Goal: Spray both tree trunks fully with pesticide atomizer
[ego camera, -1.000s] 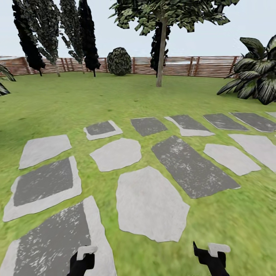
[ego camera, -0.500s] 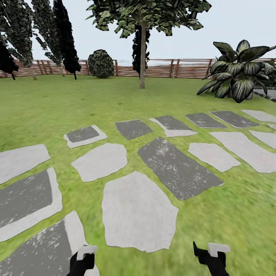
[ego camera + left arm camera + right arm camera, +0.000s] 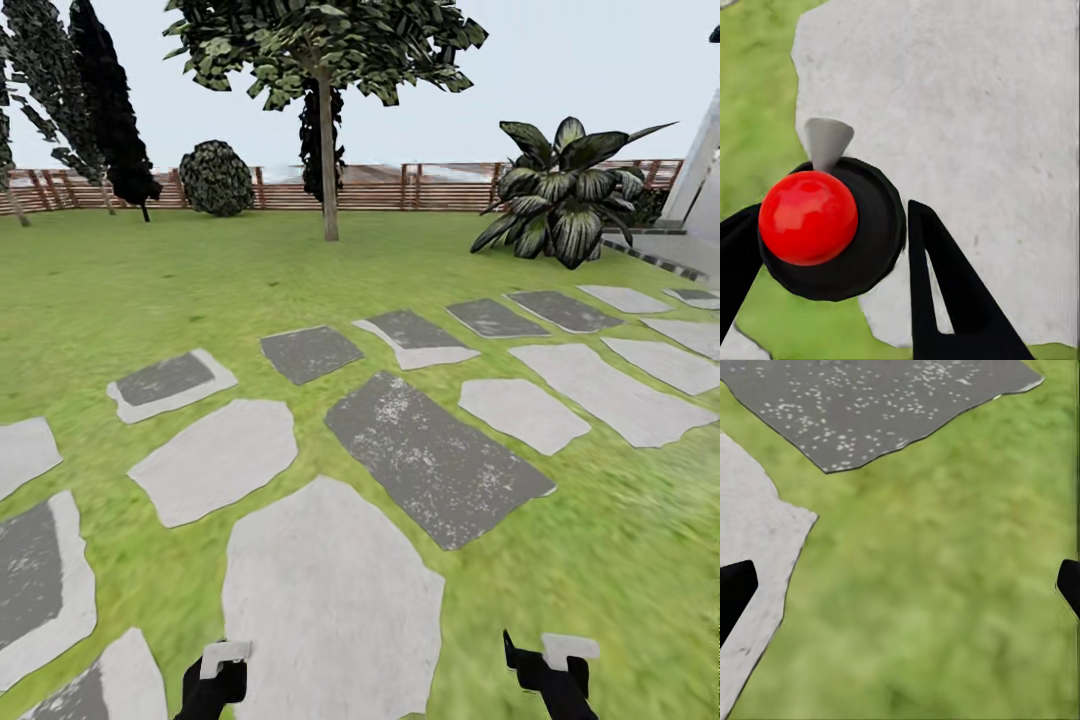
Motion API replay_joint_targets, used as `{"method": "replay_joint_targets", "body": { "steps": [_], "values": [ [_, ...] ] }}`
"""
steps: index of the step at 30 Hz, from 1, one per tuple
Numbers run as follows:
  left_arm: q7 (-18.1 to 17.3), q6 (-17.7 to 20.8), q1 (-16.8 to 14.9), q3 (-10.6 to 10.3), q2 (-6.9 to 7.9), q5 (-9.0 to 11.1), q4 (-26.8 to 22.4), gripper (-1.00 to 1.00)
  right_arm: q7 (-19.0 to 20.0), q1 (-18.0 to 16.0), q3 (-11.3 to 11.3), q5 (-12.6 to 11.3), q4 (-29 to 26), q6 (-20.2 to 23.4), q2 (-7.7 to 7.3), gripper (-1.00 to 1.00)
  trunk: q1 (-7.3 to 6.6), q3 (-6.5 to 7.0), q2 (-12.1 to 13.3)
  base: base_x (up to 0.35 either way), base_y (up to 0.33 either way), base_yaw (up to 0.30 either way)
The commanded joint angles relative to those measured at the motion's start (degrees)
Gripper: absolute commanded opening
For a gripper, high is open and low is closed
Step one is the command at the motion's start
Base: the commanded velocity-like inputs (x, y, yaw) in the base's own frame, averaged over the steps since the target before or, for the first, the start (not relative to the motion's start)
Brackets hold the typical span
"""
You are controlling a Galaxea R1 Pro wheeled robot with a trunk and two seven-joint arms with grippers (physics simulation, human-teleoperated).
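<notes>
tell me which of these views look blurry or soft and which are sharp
Head view: the grass near the bottom is smeared, while the tree and fence are crisper. Left wrist view: the pesticide atomizer between the left gripper's fingers is sharp, with a soft highlight on its red cap. Right wrist view: the grass is soft; the dark paving stone is clearer.

The head camera looks forward and down across the lawn (image 3: pixel 200 290); both wrist cameras face close down onto its paving stones (image 3: pixel 330 610).
</notes>
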Motion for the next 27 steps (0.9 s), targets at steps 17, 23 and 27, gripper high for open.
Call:
{"method": "replay_joint_targets", "body": {
  "steps": [17, 23, 27],
  "values": [
    [0.04, -0.03, 0.02, -0.01, 0.00, -0.01, 0.00, -1.00, 0.00, 0.00, 0.08, 0.06, 0.09, 0.00, 0.03, 1.00, 0.00, 1.16, 0.00, 0.338, 0.000, -0.227],
    [0.04, -0.03, 0.02, -0.01, 0.00, -0.01, 0.00, -1.00, 0.00, 0.00, 0.08, 0.09, 0.09, 0.00, 0.03, 1.00, 0.00, 1.50, 0.00, 0.338, 0.000, -0.195],
    [0.04, -0.02, 0.00, -0.01, 0.00, -0.01, 0.00, -1.00, 0.00, 0.00, 0.05, 0.09, 0.09, 0.00, 0.03, 1.00, 0.00, 1.56, 0.00, 0.338, 0.000, -0.047]
  ]
}}
